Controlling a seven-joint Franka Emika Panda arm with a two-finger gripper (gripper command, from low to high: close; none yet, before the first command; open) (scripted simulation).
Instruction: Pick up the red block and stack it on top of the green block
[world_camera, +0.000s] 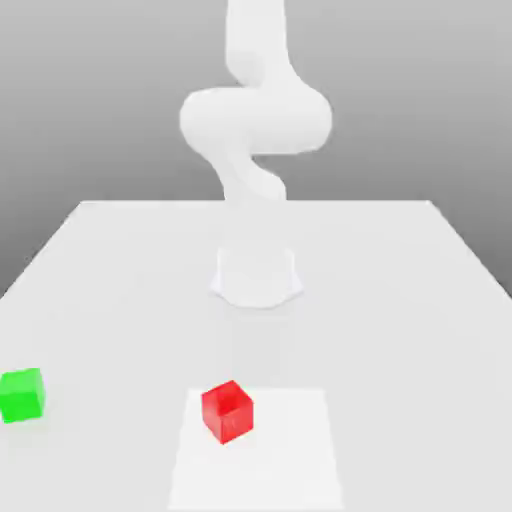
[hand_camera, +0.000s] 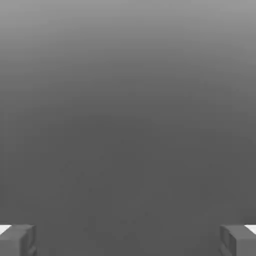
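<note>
Red blk on white patch; end effector open, seemingly empty.

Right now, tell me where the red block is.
In the exterior view, the red block sits on the white square, toward its far left corner, right of the green block.

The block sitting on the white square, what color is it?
It's red; the block shows best in the exterior view.

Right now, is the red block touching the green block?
Apart. The exterior view shows it plainly: the red block sits on the white square, and the green block is off at the view's left, bare table between.
</note>
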